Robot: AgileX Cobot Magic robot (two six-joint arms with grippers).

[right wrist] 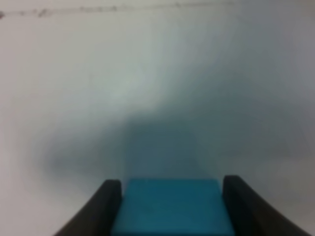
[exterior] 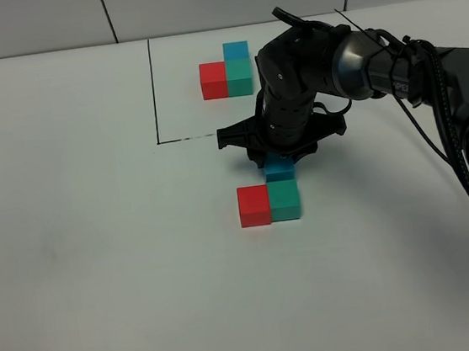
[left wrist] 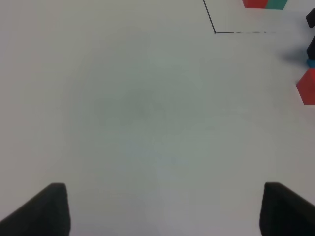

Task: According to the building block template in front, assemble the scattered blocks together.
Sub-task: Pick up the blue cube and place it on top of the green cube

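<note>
At twelve o'clock of the green cube [exterior: 285, 200], the right end effector [exterior: 279, 159] pinches the blue cube [exterior: 280, 171] by opposite flat faces. It is likely light, rigid and slippery. Meanwhile the left end effector [left wrist: 165, 196] hangs spread.

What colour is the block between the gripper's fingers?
Blue. The block shows best in the right wrist view.

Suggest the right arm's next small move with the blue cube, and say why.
Probably open the right tool and release: the blue cube it grips seems to sit directly behind the green cube, which adjoins the red cube, matching the template.
</note>
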